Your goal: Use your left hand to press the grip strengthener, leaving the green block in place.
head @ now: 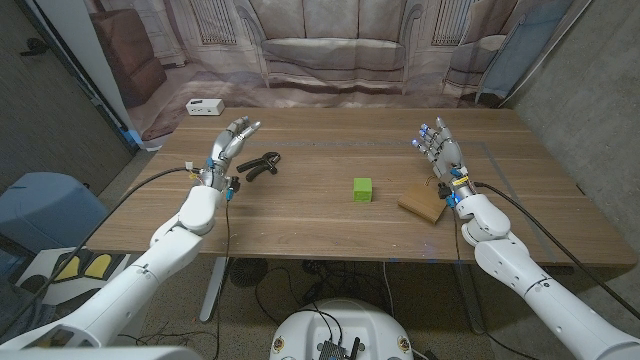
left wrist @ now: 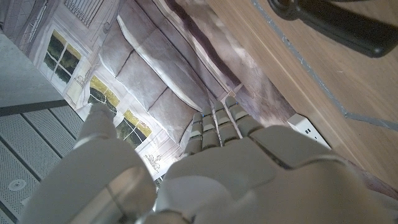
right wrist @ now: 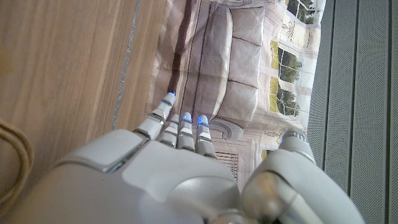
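— Where is the grip strengthener (head: 259, 165)?
— On the table (head: 330, 225), left of centre, black handles splayed. The left hand (head: 228, 148) is just beside it, on its left, fingers spread and holding nothing; they don't touch.
— And the green block (head: 362, 189)?
— Near the middle of the table, well apart from the strengthener.
— The right hand (head: 440, 150)?
— Raised over the table's right side, fingers apart, empty, with a brown flat piece (head: 424, 206) beside its wrist.

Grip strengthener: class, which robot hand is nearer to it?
Left. The left robot hand hovers just beside the grip strengthener; the right robot hand is across the table, beyond the green block.
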